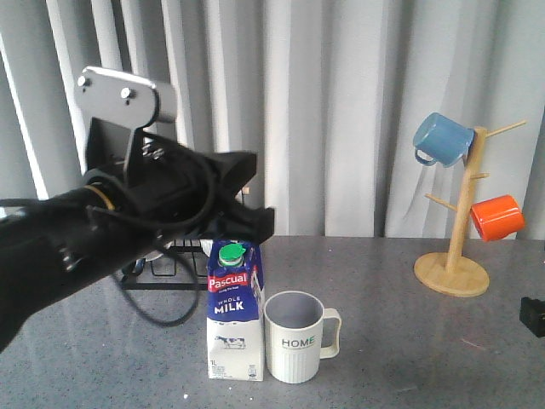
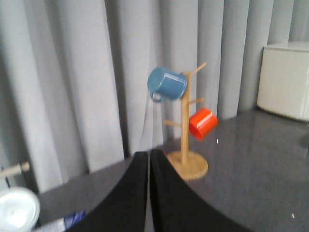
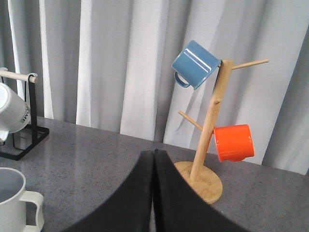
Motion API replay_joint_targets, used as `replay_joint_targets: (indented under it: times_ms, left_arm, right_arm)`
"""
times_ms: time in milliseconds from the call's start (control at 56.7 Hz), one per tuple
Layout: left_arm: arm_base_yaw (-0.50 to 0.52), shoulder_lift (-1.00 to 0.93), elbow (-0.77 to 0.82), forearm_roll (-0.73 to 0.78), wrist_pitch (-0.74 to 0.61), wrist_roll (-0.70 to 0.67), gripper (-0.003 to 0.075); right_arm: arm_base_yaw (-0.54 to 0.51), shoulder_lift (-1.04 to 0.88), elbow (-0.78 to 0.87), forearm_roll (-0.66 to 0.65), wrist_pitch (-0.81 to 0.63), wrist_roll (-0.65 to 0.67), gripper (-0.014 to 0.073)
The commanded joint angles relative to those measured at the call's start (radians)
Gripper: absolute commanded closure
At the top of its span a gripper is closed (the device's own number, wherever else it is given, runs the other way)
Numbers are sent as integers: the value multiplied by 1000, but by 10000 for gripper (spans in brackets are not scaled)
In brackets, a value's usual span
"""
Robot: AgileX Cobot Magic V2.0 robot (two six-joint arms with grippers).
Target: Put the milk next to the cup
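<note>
The milk (image 1: pixel 234 311), a blue and white carton with a green cap, stands upright on the grey table (image 1: pixel 383 358). The white cup (image 1: pixel 296 336) printed "HOME" stands right beside it on the right, handle pointing right. My left arm (image 1: pixel 128 221) hangs above and in front of the carton, apart from it. My left gripper (image 2: pixel 148 154) is shut on nothing, and a blue corner of the milk (image 2: pixel 73 218) shows below it. My right gripper (image 3: pixel 153 153) is shut and empty, high above the table's right side. The cup (image 3: pixel 12 198) sits off to its side.
A wooden mug tree (image 1: pixel 453 256) at the back right carries a blue mug (image 1: pixel 443 139) and an orange mug (image 1: pixel 497 217). A black wire rack (image 3: pixel 21 140) with a white mug (image 3: pixel 12 113) stands behind the milk. Grey curtains close off the back.
</note>
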Motion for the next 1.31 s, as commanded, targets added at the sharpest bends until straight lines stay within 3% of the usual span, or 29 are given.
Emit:
replay_joint_targets:
  times_ms: [0, 123, 370, 653, 864, 1287]
  left_arm:
    - [36, -113, 54, 209, 91, -267, 727]
    - [84, -224, 207, 267, 70, -309, 727]
    - [202, -502, 629, 250, -178, -308, 727]
    - [330, -752, 935, 236, -185, -308, 727]
    - [423, -893, 1086, 238, -190, -307, 727]
    - [603, -1213, 1245, 293, -195, -314, 727]
  right_arm:
    - [-5, -5, -29, -9, -72, -1, 602]
    - [-5, -5, -29, -9, -72, -1, 602]
    - [-5, -5, -29, -9, -72, -1, 602]
    - [-5, -5, -29, -9, -72, -1, 602]
    - [-5, -5, -29, -9, -72, -1, 602]
    - [-5, -5, -29, -9, -72, -1, 602]
